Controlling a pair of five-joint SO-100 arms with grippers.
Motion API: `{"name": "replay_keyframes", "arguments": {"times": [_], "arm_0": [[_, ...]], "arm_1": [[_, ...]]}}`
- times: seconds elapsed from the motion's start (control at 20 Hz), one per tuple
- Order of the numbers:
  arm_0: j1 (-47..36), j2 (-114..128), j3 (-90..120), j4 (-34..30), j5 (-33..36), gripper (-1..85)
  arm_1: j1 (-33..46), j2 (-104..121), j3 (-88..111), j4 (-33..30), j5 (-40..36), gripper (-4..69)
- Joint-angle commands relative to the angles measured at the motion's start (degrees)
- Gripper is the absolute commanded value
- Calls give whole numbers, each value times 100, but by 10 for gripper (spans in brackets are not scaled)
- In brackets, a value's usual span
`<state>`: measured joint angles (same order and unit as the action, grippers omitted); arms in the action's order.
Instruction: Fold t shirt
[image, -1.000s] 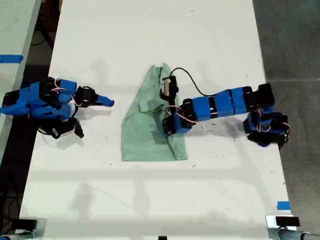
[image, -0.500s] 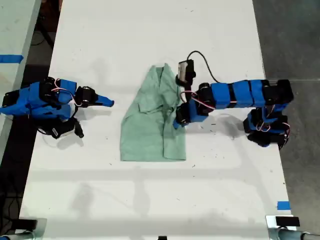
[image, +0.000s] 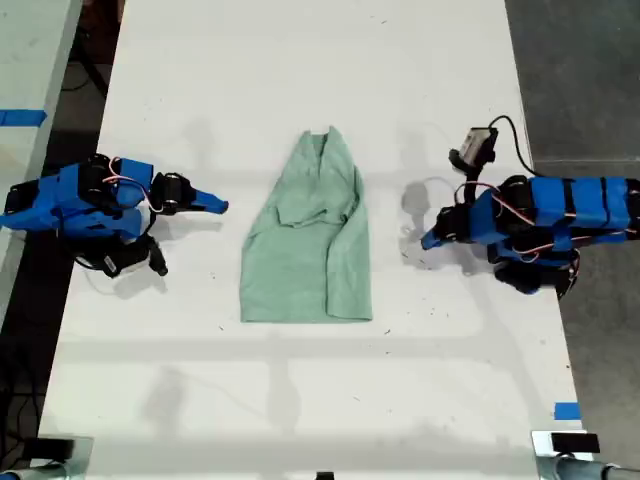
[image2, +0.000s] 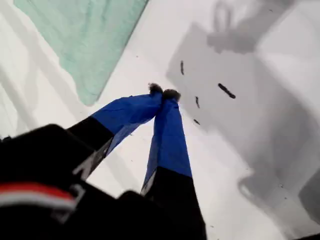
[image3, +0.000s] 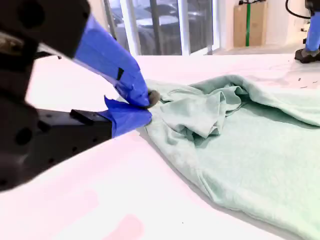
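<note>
The t shirt (image: 308, 245) lies partly folded in the middle of the white table (image: 300, 400), narrow end toward the top of the exterior view and wide hem toward the bottom. My first pincer (image2: 164, 92) is pressed together and empty above bare table, well clear of the shirt on the exterior view's right (image: 428, 240). My second pincer (image3: 147, 105) is also pressed together with nothing in it, tips near the shirt's edge, on the exterior view's left (image: 220, 206).
</note>
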<state>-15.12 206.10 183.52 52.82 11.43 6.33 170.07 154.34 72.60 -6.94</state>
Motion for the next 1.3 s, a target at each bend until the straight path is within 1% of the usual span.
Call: {"name": "replay_keyframes", "arguments": {"times": [0.0, 0.05, 0.1, 0.15, 0.2, 0.6, 1.25], "arm_0": [[0, 35, 35, 9, -79, 0], [9, 35, 35, 9, -79, 0], [18, 35, 35, 9, -79, 0], [26, 35, 35, 9, -79, 0], [35, 35, 35, 0, -79, 0], [35, 35, 35, 0, -79, 0], [44, 35, 35, 0, -79, 0]], "arm_1": [[105, 1371, 1187, -211, -167, 2], [105, 2065, 1626, -79, -193, 2], [79, 3103, 2048, 352, -158, 2], [26, 3103, 2092, 422, -88, 2], [-35, 3076, 2101, 316, -123, 2], [123, 3085, 2197, 343, -9, 2], [149, 3085, 2215, 352, 44, 2]]}}
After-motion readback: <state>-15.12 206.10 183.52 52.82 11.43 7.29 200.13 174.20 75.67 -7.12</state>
